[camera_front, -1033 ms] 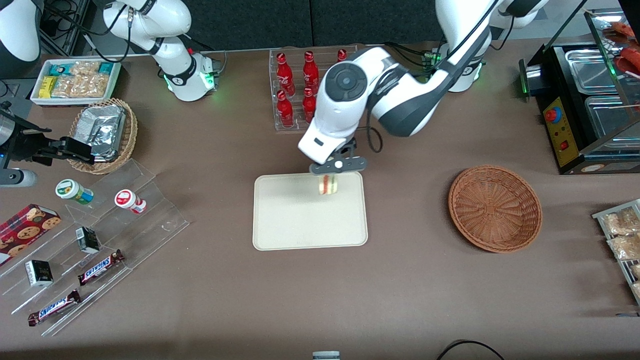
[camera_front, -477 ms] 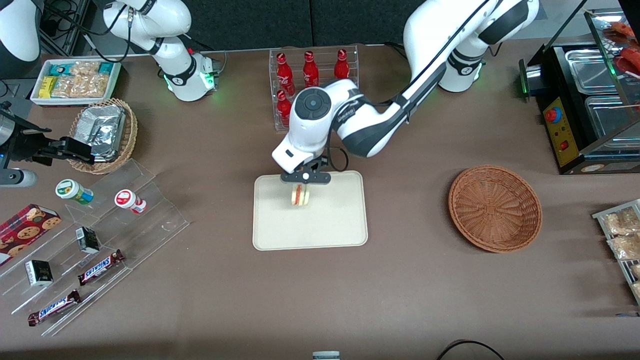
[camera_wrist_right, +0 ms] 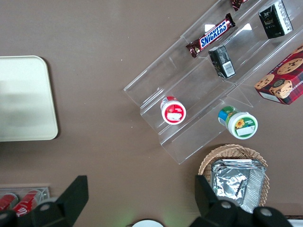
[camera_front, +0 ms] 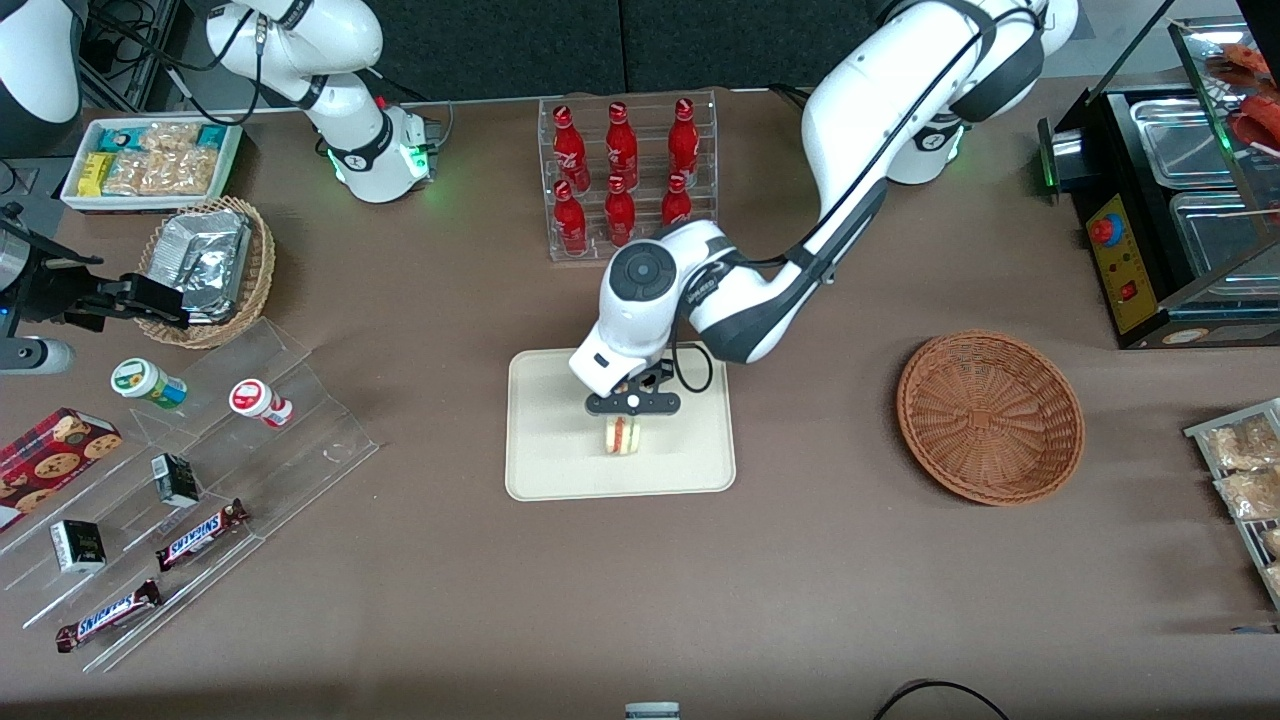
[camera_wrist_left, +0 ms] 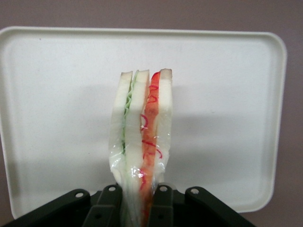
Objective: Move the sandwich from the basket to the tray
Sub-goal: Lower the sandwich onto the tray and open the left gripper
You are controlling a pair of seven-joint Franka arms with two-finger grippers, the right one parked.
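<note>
The gripper (camera_front: 622, 428) clamps the sandwich (camera_front: 621, 436) on edge between its fingers (camera_wrist_left: 161, 201), above the tray (camera_front: 560, 470). The basket (camera_front: 990, 416) lies well apart, toward the working arm's end.

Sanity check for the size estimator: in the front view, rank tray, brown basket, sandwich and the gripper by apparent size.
1. tray, largest footprint.
2. basket, a bit smaller than the tray.
3. and 4. gripper and sandwich: both far smaller, the sandwich smallest. The gripper, shut on the sandwich over the tray, covers part of it.
</note>
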